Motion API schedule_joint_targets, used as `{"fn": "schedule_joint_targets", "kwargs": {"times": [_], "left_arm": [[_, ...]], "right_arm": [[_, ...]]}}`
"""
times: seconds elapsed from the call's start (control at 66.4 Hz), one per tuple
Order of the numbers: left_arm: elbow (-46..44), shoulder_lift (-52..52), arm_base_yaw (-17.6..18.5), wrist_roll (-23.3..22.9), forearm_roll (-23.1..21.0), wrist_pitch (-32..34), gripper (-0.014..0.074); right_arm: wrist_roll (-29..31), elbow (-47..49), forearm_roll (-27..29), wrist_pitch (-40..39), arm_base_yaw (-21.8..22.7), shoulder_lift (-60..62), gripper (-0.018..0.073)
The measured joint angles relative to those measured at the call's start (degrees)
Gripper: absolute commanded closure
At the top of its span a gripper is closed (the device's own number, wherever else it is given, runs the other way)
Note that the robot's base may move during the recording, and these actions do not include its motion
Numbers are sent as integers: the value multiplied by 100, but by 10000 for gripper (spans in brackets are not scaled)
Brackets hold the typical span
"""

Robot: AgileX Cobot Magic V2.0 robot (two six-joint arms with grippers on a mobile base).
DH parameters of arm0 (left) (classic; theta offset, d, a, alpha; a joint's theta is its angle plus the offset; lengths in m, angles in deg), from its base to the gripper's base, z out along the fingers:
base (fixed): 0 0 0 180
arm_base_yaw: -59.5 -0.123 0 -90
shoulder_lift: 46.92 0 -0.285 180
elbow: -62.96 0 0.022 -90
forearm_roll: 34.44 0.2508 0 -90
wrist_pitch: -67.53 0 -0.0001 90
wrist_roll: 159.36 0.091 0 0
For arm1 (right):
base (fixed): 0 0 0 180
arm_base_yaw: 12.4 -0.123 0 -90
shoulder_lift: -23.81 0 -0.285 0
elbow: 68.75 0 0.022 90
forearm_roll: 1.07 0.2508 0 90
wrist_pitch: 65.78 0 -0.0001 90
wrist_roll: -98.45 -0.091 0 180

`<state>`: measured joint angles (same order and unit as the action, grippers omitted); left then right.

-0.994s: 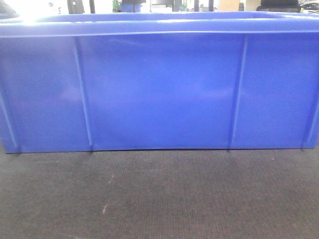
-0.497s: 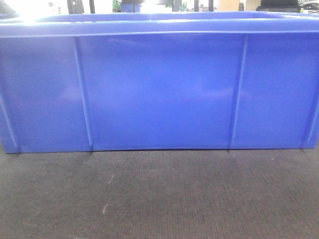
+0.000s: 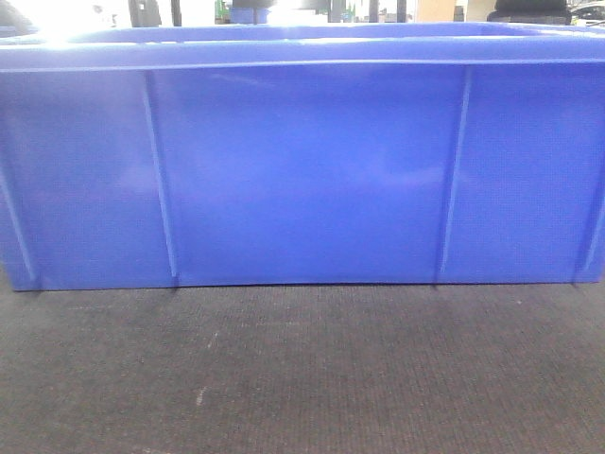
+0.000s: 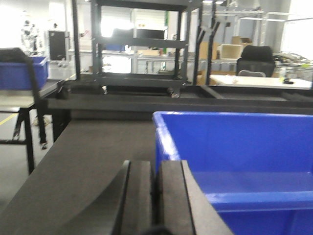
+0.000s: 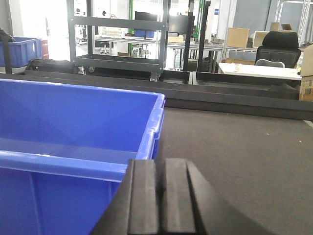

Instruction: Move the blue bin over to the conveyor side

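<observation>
While you read these lines, start at your two grippers and work outward.

Left gripper (image 4: 155, 196): you see both dark fingers pressed nearly together, only a thin slit between them; they sit low at the near left corner of the bin, and you cannot tell whether they touch its rim.

Right gripper (image 5: 160, 196): your fingers are likewise drawn together with a narrow seam showing; they sit at the near right corner, the rim just ahead, contact unclear.

Blue bin (image 3: 302, 170): it rests flat on the belt, its long wall square to your front camera, filling nearly the whole width of that view. From the wrists it looks empty inside.

Conveyor (image 3: 302, 378): the bin stands on it already; bare belt runs out on both flanks, and a dark metal frame (image 5: 234, 95) bounds the far edge.

Progress: judging from these views, you are bracketing the bin at both near corners, but neither gripper is clamped on anything. Which side it must reach, and how much travel remains, you cannot read here.

Materials: glossy moulded plastic, smooth walls, thin vertical ribs, thick rim lip; the belt is matte, dark grey, finely woven, with a few pale specks. Expect the plastic to slide readily.
</observation>
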<state>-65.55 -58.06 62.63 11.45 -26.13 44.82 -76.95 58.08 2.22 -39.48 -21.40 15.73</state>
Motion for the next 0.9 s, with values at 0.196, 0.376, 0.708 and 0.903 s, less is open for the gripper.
{"fn": "schedule_joint_targets", "kwargs": {"times": [0.196, 0.376, 0.708, 0.903], "left_arm": [[789, 188, -577, 0, -42, 392, 613], [1984, 309, -722, 0, -53, 1275, 613], [2581, 309, -731, 0, -53, 1892, 613], [2581, 309, -731, 0, -53, 1907, 613]], "right_arm": [[0, 0, 0, 0, 0, 0, 632], [0, -4, -4, -11, 0, 0, 632], [0, -4, -4, -11, 0, 0, 632], [0, -4, -4, -11, 0, 0, 632]]}}
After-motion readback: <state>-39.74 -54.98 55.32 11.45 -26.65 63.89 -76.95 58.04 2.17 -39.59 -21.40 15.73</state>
